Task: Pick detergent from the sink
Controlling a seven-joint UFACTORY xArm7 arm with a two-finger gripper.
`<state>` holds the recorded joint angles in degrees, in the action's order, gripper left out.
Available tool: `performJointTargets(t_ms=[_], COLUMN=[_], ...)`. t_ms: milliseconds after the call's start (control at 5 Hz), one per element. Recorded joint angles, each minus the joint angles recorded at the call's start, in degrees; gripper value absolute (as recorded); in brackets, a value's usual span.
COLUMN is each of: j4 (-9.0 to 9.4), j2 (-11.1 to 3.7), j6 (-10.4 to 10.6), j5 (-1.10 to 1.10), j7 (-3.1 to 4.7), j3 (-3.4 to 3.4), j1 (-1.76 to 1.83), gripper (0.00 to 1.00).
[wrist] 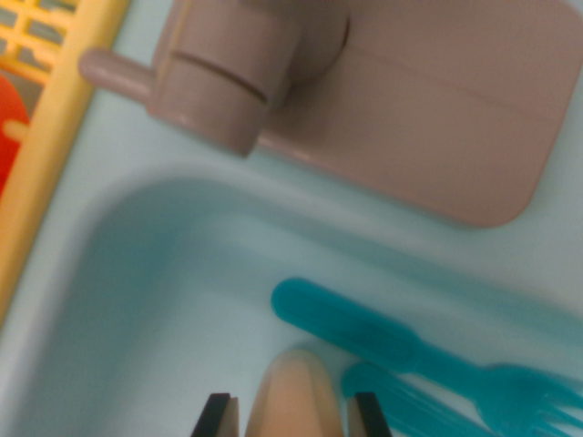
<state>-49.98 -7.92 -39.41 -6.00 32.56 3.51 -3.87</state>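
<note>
One beige detergent bottle (290, 393) stands in the sink (137, 300), between the gripper's (291, 414) parted fingers. Two teal forks (428, 364) lie just beside it. One faucet (228, 73) sits above.

In the sink (137, 300): bottle (290, 396) at bottom centre, fork (410, 350) just to its right. Above the rim: faucet (228, 77). Far left: rack (46, 118).
</note>
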Motion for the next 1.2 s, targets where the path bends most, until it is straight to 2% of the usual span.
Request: performJointTargets(t_ms=[200,400,600,800,1000,1200], j4=[-0.61,-0.61,-1.48,-1.48,-2.57,-2.57], j2=[0.27,0.27,0.65,0.65,1.14,1.14], j6=[-0.87,-0.87,-2.12,-2.12,-3.70,-3.70], j5=[0.06,0.06,0.15,0.15,0.27,0.27], j7=[-0.08,-0.08,-0.19,-0.19,-0.34,-0.34], j3=[0.01,0.01,0.02,0.02,0.03,0.03], j1=[0.00,0.00,0.00,0.00,0.00,0.00], gripper=[1.00,1.00,1.00,1.00,1.00,1.00])
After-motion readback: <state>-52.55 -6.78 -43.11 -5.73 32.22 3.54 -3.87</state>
